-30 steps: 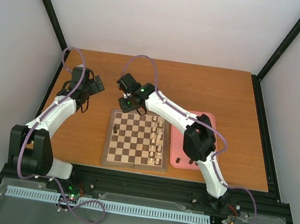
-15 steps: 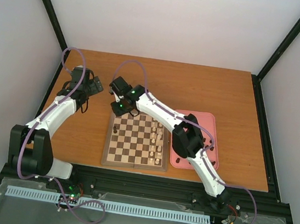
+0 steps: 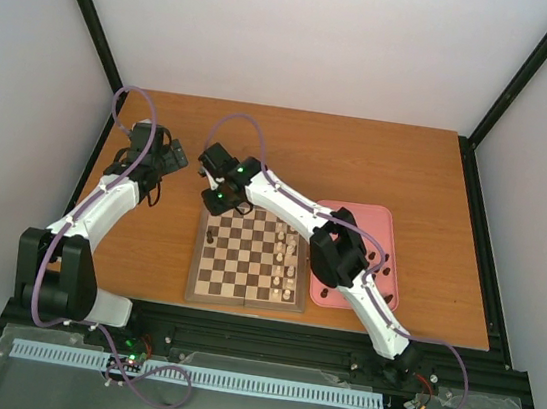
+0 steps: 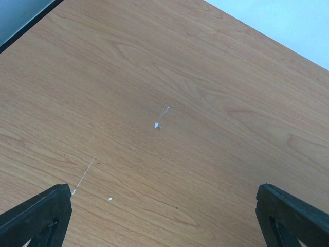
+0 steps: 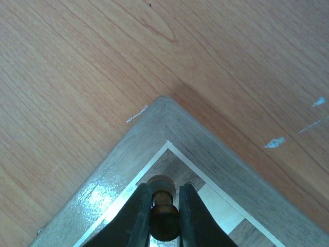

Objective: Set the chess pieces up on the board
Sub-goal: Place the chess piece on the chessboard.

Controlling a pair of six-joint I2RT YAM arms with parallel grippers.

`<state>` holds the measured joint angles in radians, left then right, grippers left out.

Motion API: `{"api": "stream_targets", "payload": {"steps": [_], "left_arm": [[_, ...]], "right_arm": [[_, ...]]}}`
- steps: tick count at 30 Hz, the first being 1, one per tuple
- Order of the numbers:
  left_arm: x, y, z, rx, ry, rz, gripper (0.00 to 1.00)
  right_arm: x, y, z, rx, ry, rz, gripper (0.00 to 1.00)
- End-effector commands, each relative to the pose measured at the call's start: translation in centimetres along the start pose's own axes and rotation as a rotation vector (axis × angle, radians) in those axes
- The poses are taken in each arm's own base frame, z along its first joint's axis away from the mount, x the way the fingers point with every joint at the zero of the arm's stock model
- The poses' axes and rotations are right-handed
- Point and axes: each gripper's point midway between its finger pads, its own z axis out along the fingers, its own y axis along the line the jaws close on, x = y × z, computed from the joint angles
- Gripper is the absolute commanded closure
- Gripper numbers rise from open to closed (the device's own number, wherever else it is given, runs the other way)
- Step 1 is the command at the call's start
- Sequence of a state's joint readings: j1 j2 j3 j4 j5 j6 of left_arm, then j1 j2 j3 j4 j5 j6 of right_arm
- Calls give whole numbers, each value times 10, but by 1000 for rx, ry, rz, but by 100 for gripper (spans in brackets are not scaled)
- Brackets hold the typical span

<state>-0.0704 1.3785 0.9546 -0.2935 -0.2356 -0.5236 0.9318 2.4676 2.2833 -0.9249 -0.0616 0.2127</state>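
The wooden chessboard (image 3: 246, 261) lies at the table's near middle. My right gripper (image 3: 213, 203) reaches over its far left corner and is shut on a dark brown chess piece (image 5: 163, 211), a pawn. In the right wrist view the pawn's base rests on or just above the dark corner square of the board (image 5: 169, 123), held between the two fingers (image 5: 138, 216). Another dark piece (image 3: 211, 236) stands on the board's left column. My left gripper (image 3: 164, 153) hovers over bare table left of the board, jaws wide apart and empty; only its fingertips (image 4: 36, 218) show in its wrist view.
Cream-white pieces (image 3: 287, 257) stand in rows on the board's right side. A pink tray (image 3: 391, 230) lies right of the board, partly under my right arm. Black frame posts edge the table (image 3: 359, 165) at the left and right.
My right gripper has moved left and down from the board's far edge to its far left corner, carrying the dark pawn. The left arm has not moved.
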Motion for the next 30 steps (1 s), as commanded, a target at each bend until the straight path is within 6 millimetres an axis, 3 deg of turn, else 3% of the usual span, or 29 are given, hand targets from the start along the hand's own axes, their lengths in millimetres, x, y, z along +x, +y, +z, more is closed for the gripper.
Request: {"api": "stream_targets", "payload": {"steps": [1,25,30], "left_arm": [[-13,-7,-6,13,-31,-2,0],[-13,-7,-5,15,-28,-2,0],[-12,-8,-4,16,-27,-2,0]], "right_arm": [[-2,3,6,6,2,-19,89],[2,-7,17,59,14,-20,88],[1,-6,16,56,13,-21,84]]}}
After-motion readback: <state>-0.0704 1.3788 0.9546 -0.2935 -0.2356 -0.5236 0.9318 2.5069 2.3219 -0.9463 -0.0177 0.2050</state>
